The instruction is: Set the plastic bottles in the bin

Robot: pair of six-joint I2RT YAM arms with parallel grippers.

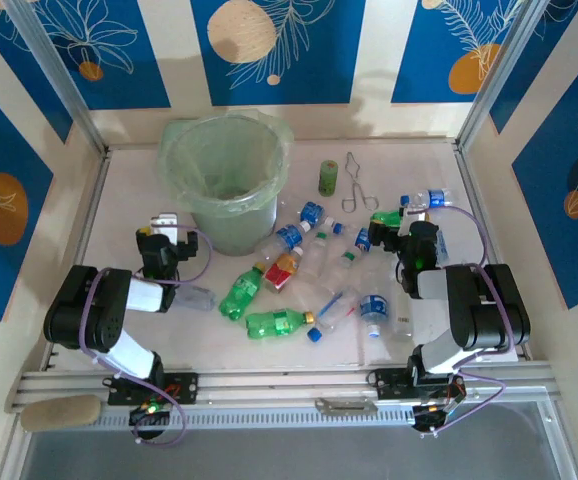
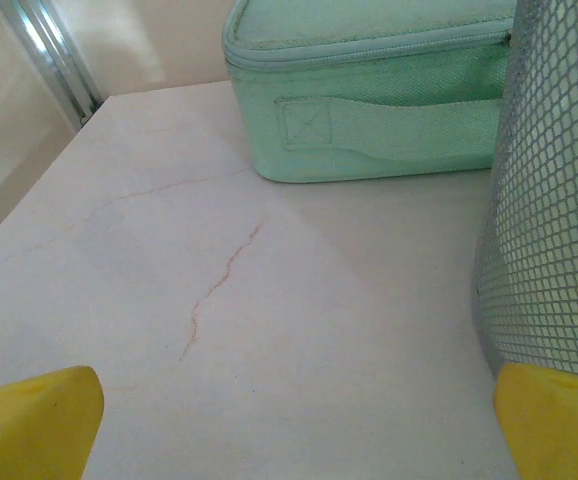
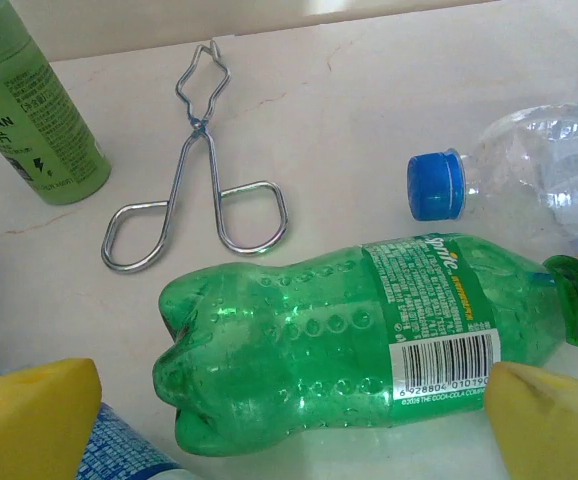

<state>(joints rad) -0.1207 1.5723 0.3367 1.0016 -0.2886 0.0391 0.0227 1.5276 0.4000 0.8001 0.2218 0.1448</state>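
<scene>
Green plastic bottle (image 3: 349, 340) lies sideways on table (image 3: 369, 120), between spread jaws of right pincer (image 3: 294, 412), not yet clamped. Looks empty, so likely light, thin-walled, slick. Best hold: mid-body at label (image 3: 439, 310). Left pincer (image 2: 294, 420) open, empty. Bin (image 1: 219, 225) well apart, across table.

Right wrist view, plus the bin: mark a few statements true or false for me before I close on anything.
1. The green Sprite bottle lies on its side between the fingers of the right gripper. True.
2. The wire tongs rest on top of that bottle. False: they lie flat on the table, beyond it.
3. The clear bottle next to it has a red cap. False: its cap is blue.
4. In the top view the bin stands upright. True.
</scene>
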